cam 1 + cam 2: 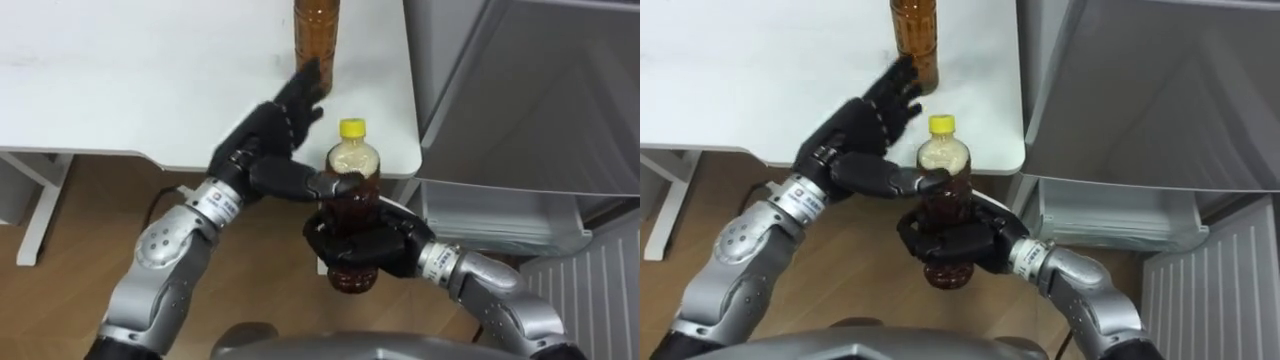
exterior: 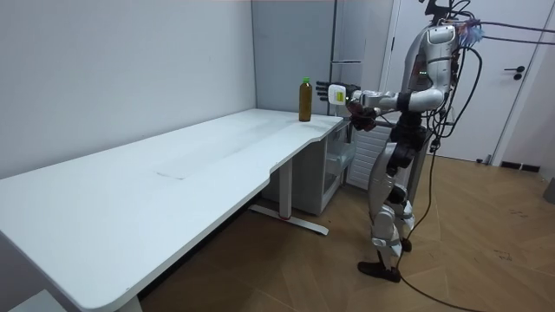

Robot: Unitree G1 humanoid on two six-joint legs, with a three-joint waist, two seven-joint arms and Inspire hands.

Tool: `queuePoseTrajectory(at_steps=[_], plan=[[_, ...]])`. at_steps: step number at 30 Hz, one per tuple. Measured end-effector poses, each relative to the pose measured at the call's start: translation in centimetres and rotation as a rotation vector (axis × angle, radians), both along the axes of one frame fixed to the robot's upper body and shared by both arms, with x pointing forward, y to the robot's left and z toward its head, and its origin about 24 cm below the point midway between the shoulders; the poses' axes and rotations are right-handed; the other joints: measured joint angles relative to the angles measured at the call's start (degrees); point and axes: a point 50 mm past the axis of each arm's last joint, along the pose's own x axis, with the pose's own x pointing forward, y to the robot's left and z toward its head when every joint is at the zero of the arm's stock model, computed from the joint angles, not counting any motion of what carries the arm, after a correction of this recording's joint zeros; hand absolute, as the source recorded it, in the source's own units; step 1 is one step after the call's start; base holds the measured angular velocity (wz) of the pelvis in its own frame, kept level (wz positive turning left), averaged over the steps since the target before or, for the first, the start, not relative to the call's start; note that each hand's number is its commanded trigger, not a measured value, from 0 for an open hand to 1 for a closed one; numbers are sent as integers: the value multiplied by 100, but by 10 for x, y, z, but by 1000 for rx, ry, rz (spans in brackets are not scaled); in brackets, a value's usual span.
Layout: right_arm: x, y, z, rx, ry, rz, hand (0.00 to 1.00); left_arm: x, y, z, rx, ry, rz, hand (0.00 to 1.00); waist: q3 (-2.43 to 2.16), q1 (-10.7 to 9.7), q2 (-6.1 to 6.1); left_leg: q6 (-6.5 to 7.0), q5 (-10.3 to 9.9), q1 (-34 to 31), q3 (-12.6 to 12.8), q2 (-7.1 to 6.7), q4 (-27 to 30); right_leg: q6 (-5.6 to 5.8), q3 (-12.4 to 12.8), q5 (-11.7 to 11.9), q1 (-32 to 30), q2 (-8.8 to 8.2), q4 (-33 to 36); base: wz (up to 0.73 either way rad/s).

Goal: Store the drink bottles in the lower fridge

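Bottle (image 1: 351, 190), judged full, heavy, stiff and slick, is held upright off the surface's (image 1: 150, 80) near right corner. Its lower body is wrapped by the right robot hand (image 1: 366, 246). The left robot hand (image 1: 268, 138) is spread, thumb on its shoulder. A mid-body hold is advised.

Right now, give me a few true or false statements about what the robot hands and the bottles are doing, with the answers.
1. The right robot hand is curled round a bottle with a yellow cap. True.
2. That bottle stands on the table. False: it is held in the air beside the table's edge.
3. A second bottle stands upright on the table near its corner. True.
4. The left robot hand is clenched in a fist. False: its fingers are straight, with the thumb against the held bottle.
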Motion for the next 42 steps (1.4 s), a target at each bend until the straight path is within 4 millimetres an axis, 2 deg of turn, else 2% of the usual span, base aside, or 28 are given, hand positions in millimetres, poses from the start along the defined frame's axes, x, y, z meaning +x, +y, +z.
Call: queuePoseTrajectory(at_steps=[1,6,9,11,13,16,18,22,26,30,33,34,36,39,42], plan=[[-4,-3,-2,-3,12,-16,100,1,6,10,-7,-56,49,0,-1,36,3,-1,1,0,-4,1,-3,0,-4,0,4,0,0,-3],[-15,-14,-6,-11,32,-78,100,0,24,34,-22,-180,208,0,-15,182,29,-6,4,19,-20,-1,2,0,-53,0,32,0,-13,2],[-16,-18,-5,-8,17,-114,100,-9,37,53,-30,-262,309,0,-13,217,39,-7,5,57,-21,-10,12,0,-53,2,105,0,-89,0],[-19,-22,-6,-14,12,-132,100,-12,44,64,-38,-317,366,0,-8,270,80,-6,4,101,-40,-19,-2,0,-73,2,174,-3,-95,6],[-27,-25,-8,-20,26,-150,100,-17,55,77,2,-398,463,0,-26,315,132,-8,5,179,-125,-33,-17,2,-168,1,244,-6,-99,16],[-37,-30,-11,-33,54,-165,100,-21,68,84,95,-448,615,0,-63,458,231,-21,13,264,-163,-37,-42,5,-284,-1,331,-10,-101,6],[-43,-33,-13,-38,70,-180,100,-24,74,88,137,-476,690,0,-68,527,256,-34,24,289,-177,-35,-54,7,-315,-2,356,-9,-102,3],[-53,-40,-16,-52,99,-208,100,-34,91,100,162,-555,888,0,-84,628,258,-42,71,298,-183,-42,-96,6,-320,-2,363,-9,-140,1],[-67,-46,-19,-67,140,-249,100,-42,106,103,120,-567,1031,0,-93,685,258,-41,70,314,-211,-59,-87,5,-337,-2,425,-12,-194,4],[-70,-49,-21,-95,159,-292,100,-59,130,95,15,-490,1206,0,-85,697,281,-40,67,408,-190,-59,-112,6,-324,-4,514,-15,-198,-3],[-70,-52,-22,-115,181,-342,100,-72,147,82,-51,-397,1329,0,-102,758,249,-40,68,417,-208,-68,-111,4,-347,-14,523,-20,-224,3],[-71,-53,-23,-111,201,-373,100,-76,155,71,-93,-331,1383,0,-126,835,245,-40,72,427,-190,-73,-129,-10,-327,-25,528,-22,-286,-4],[-73,-52,-24,-103,225,-420,100,-89,167,53,-119,-216,1468,0,-143,881,246,-38,89,522,-164,-85,-212,-7,-315,-26,570,-40,-297,-7],[-72,-55,-25,-78,265,-521,100,-105,179,19,-222,1,1576,0,-151,921,255,-36,89,599,-169,-110,-246,4,-326,-35,654,-58,-350,0],[-69,-56,-26,-63,300,-623,100,-120,181,-19,-315,221,1640,0,-152,975,252,-23,103,607,-166,-130,-303,10,-317,-39,640,-71,-364,0]])
